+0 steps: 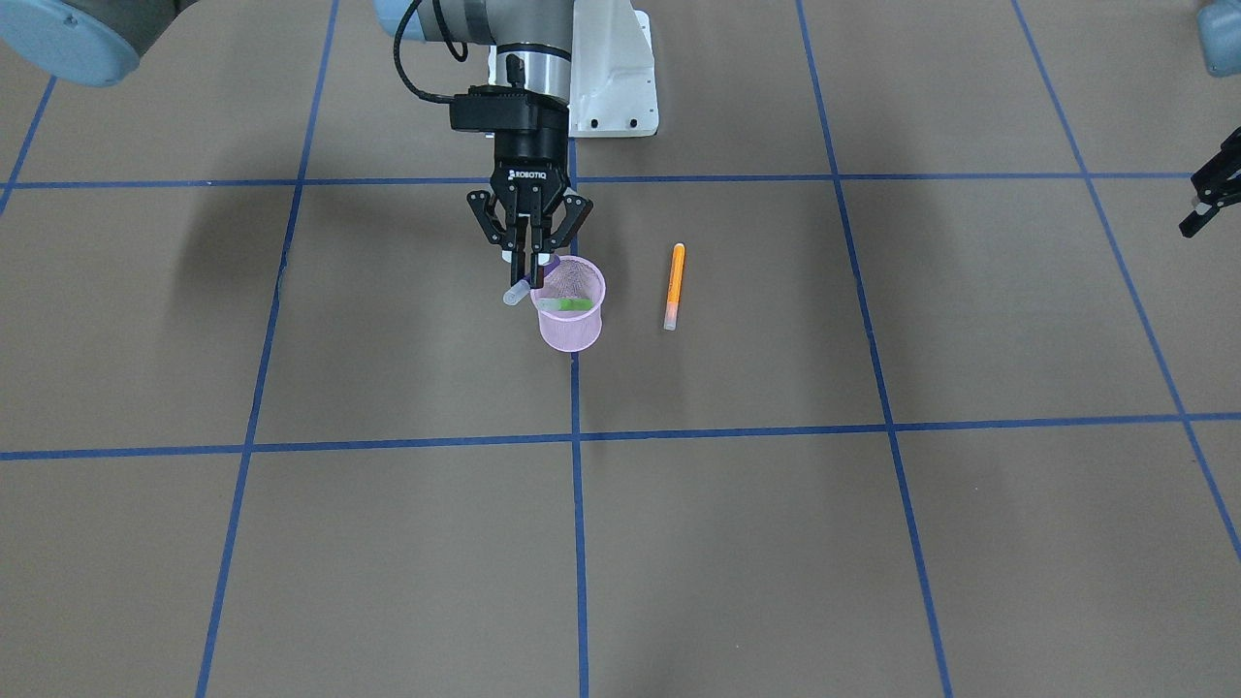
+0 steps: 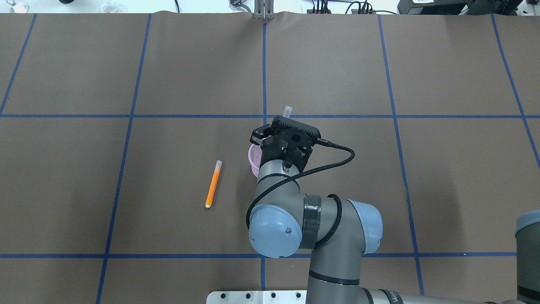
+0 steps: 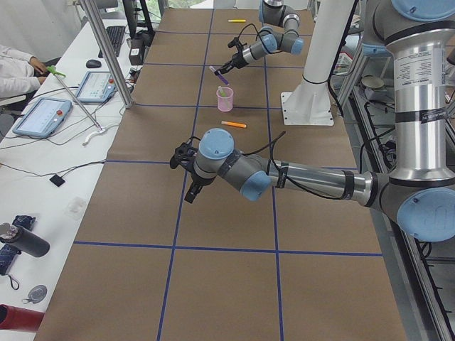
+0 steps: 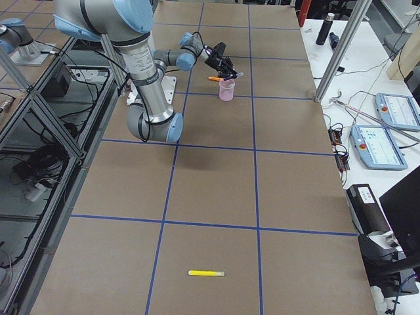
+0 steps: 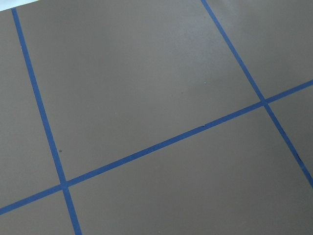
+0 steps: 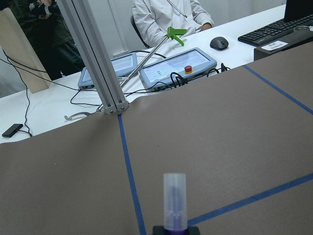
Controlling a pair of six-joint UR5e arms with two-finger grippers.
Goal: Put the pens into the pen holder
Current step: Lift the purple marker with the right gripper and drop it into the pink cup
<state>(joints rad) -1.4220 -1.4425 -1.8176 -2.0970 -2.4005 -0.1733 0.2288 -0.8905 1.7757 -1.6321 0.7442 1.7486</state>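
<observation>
Brown paper-covered table top (image 1: 776, 543), divided into large rectangles by strips of blue tape (image 1: 579, 543). Beyond its edge, in the right wrist view:
- a slanted silver aluminium frame post (image 6: 95, 54)
- a grey flat control pendant with a red button (image 6: 178, 71)
- a black computer mouse (image 6: 219, 43)
- a black keyboard (image 6: 276, 30)
- a seated person in a white top (image 6: 168, 17)

A dark cylindrical bottle (image 3: 25, 241) stands on the white side bench (image 3: 35, 160).

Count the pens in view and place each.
4: purple pen in the right gripper above the pen holder; green pen inside it; orange pen lying beside it; yellow pen far along the table. More may hide inside.
</observation>
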